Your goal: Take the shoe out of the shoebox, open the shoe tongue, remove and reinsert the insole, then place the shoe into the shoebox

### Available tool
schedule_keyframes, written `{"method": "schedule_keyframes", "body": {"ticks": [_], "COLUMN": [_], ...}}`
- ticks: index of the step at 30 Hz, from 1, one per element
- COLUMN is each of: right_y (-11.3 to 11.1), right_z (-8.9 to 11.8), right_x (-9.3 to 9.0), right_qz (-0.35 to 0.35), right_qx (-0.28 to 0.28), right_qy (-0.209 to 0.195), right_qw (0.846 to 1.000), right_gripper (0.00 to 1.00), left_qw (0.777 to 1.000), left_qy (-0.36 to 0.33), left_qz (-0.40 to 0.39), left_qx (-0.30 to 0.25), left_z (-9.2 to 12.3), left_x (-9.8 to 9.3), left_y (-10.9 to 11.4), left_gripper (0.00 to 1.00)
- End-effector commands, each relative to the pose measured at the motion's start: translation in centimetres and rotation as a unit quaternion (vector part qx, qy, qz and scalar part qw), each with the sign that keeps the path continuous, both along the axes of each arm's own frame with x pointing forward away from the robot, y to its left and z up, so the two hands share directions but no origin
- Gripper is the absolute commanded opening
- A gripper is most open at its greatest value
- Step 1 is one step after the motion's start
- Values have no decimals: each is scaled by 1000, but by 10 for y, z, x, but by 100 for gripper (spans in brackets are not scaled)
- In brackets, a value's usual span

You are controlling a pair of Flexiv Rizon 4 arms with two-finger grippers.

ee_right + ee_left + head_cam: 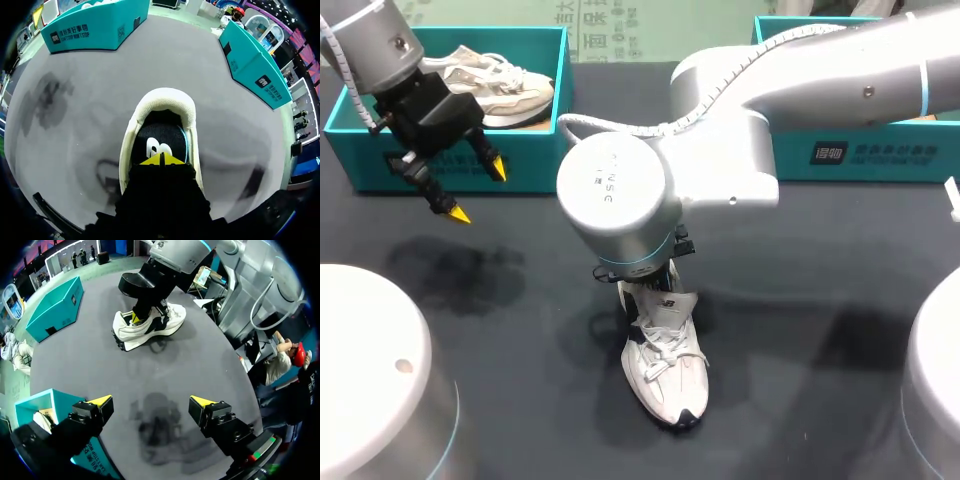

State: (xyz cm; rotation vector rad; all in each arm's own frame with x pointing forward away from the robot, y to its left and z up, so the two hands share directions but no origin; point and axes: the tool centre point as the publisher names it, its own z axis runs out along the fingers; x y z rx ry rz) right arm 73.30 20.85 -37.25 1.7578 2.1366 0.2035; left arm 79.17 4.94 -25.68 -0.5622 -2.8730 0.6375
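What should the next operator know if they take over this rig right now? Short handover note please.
Left gripper: open, empty, beside the left shoebox, which holds another shoe.
Right gripper: tips together inside the white shoe, which stands on the table.
Done: shoe out of the box.
Insole lies in the shoe; unclear whether it has been out.
Left: boxing the shoe.
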Motion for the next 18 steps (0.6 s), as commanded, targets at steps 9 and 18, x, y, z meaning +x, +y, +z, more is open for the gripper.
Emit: {"method": "schedule_keyframes", "body": {"ticks": [9,18], "right_y": [3,-6], "right_z": [8,-19], "right_x": [-17,-20], "right_qz": [-71,-93], "right_qx": [-41,-55], "right_qy": [-21,23], "right_qw": [996,994], "right_gripper": [0,0], "left_qw": [1000,1000], "left_qy": [-1,-1], "left_qz": [0,0], "left_qx": [1,1], "left_z": [0,0], "left_x": [-1,-1], "left_y": [1,1], "left_gripper": [100,100]}}
